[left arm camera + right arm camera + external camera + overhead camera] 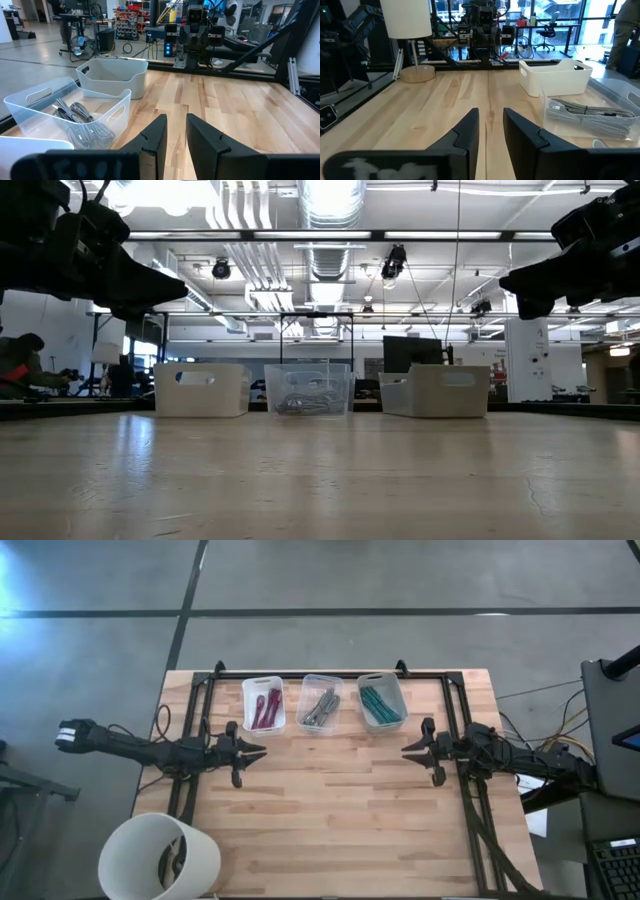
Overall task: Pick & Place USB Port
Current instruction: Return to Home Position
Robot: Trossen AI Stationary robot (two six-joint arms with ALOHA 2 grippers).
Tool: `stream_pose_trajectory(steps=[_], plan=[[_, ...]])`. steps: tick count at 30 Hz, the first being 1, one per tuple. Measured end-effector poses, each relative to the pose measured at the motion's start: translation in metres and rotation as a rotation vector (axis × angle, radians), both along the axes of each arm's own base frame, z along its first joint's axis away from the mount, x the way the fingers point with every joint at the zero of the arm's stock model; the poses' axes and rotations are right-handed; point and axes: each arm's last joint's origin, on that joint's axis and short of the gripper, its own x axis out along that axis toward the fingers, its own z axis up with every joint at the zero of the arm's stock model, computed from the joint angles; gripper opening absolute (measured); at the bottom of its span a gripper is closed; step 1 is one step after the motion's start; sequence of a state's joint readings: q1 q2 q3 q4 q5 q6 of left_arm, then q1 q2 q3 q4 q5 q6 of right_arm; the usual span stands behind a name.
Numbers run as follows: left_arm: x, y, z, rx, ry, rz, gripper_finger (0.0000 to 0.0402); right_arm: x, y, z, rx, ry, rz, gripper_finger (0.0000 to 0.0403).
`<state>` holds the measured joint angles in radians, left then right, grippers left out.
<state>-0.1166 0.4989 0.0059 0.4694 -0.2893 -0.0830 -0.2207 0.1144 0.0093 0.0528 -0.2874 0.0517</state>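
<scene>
Three small bins stand in a row at the table's far side. The left white bin [263,705] holds maroon cables, the clear middle bin [320,705] grey braided cables [80,120], and the right white bin [381,702] teal cables. My left gripper [255,750] [175,120] hovers above the table near the left bin, pointing right, fingers a little apart. My right gripper [410,748] [491,114] hovers near the right bin, pointing left, also slightly open. The low view shows both grippers [150,285] [520,280] raised well above the wood, holding nothing.
A white lampshade [160,858] stands at the table's near left corner. A black frame [330,672] runs behind the bins and down both sides. Bare wood [330,800] lies between the two grippers and toward the near edge. A dark screen [615,710] stands off the right edge.
</scene>
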Motion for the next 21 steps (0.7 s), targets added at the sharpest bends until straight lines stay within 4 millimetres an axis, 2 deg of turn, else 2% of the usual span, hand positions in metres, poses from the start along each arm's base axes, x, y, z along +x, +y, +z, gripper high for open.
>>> stream_pose_trajectory(steps=[9,21], plan=[[0.0,0.0,0.0,0.0,0.0,0.0,0.0081,0.0,0.0,0.0,0.0,0.0,0.0,0.0068],[0.0,0.0,0.0,0.0,0.0,0.0,0.0081,0.0,0.0,0.0,0.0,0.0,0.0,0.0084]])
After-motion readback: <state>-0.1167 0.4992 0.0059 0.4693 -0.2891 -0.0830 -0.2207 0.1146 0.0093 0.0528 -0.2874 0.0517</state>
